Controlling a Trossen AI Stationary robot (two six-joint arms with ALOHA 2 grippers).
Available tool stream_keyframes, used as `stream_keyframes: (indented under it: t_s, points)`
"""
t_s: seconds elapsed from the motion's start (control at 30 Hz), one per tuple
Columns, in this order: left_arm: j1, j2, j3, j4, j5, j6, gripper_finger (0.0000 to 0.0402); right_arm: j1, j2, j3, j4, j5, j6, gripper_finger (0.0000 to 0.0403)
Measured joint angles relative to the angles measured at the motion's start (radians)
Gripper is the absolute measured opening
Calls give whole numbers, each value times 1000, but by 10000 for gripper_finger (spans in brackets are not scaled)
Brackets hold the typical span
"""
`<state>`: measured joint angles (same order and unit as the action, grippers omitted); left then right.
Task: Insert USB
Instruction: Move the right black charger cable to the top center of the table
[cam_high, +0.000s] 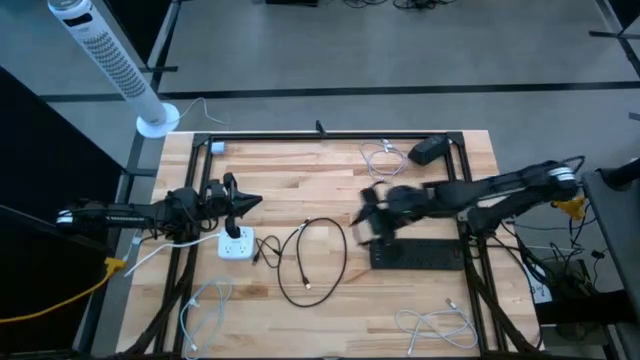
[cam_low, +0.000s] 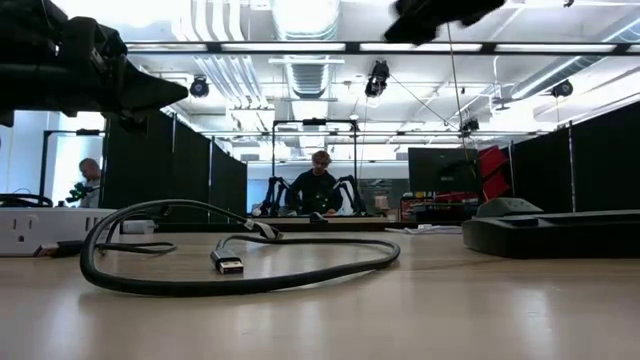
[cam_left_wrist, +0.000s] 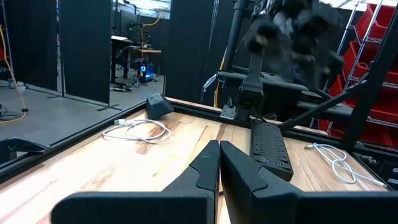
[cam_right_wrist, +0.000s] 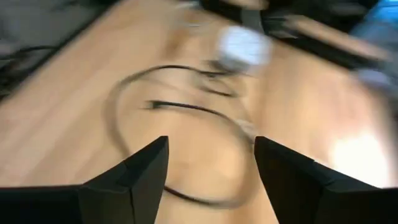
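Observation:
A black USB cable (cam_high: 318, 262) lies in a loose loop on the wooden table, between a white outlet block (cam_high: 237, 243) and a black power strip (cam_high: 418, 255). In the low view one plug end (cam_low: 228, 264) rests on the tabletop inside the loop. My left gripper (cam_high: 258, 202) is shut and empty, above the table just beyond the white block; its wrist view shows the fingers closed together (cam_left_wrist: 219, 155). My right gripper (cam_high: 362, 215) is open and empty above the table to the right of the loop. Its blurred wrist view (cam_right_wrist: 211, 146) looks down on the cable (cam_right_wrist: 180, 112) and the white block (cam_right_wrist: 244, 46).
White cables lie at the near left (cam_high: 205, 305), near right (cam_high: 435, 325) and far middle (cam_high: 380, 155). A black adapter (cam_high: 430, 150) sits at the far right. Dark frame rails (cam_high: 330, 133) edge the table. A white tower fan (cam_high: 110, 60) stands off the far-left corner. A person (cam_low: 318, 185) sits beyond.

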<state>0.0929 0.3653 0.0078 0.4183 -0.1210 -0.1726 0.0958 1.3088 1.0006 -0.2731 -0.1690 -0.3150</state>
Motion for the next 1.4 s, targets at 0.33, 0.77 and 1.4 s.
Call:
stream_keyframes:
  t_s: [0.33, 0.77, 1.4]
  points:
    - [0, 2, 0, -20, 0, -12, 0, -15, 483, 271, 36, -84, -312, 211]
    - [0, 33, 0, -47, 0, -58, 0, 58, 722, 413, 26, -101, -646, 231]
    - [0, 46, 0, -47, 16, -65, 0, 74, 913, 539, 54, -112, -840, 204]
